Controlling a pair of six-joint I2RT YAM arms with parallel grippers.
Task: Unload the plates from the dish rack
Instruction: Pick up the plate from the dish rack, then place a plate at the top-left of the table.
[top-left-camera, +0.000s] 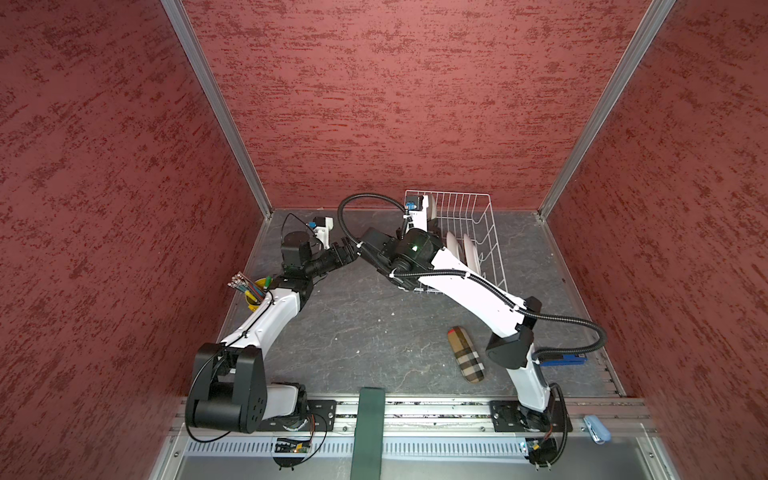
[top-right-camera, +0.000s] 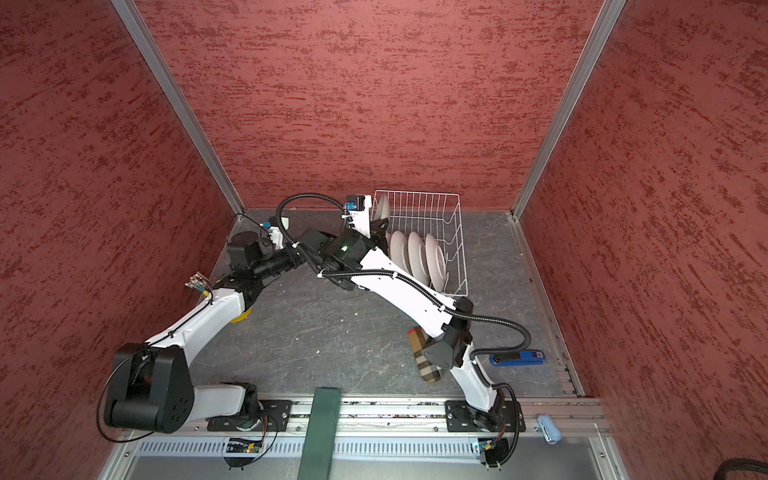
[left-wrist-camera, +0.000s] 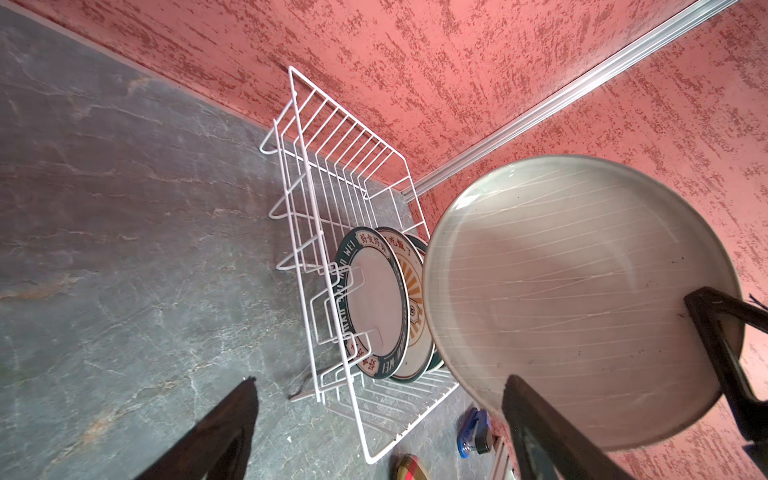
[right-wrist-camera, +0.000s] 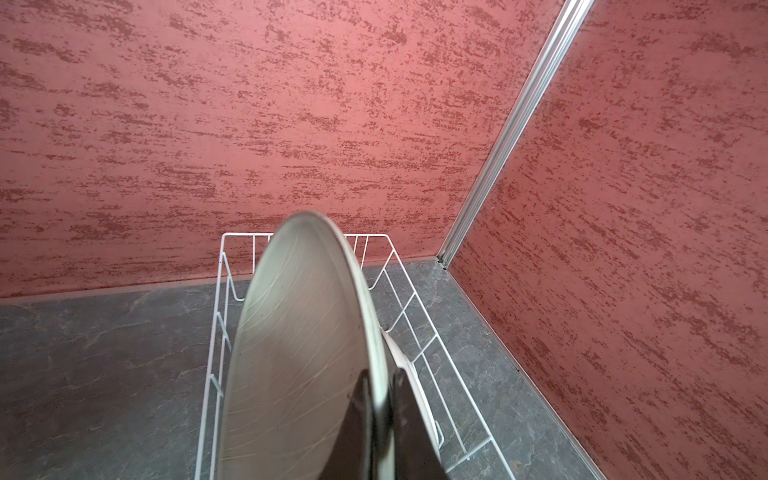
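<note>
Firmly, right gripper (right-wrist-camera: 380, 388) pinches grey plate (right-wrist-camera: 299, 353) over dish rack (right-wrist-camera: 407, 316) (left gripper (left-wrist-camera: 380, 380) wide).

The green-rimmed plate (left-wrist-camera: 374, 299) reads "WEI" on its rim, beside Chinese characters.

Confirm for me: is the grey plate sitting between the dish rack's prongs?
No, the grey plate is clamped at its rim by the fingers of the right gripper and held up clear of the dish rack.
</note>
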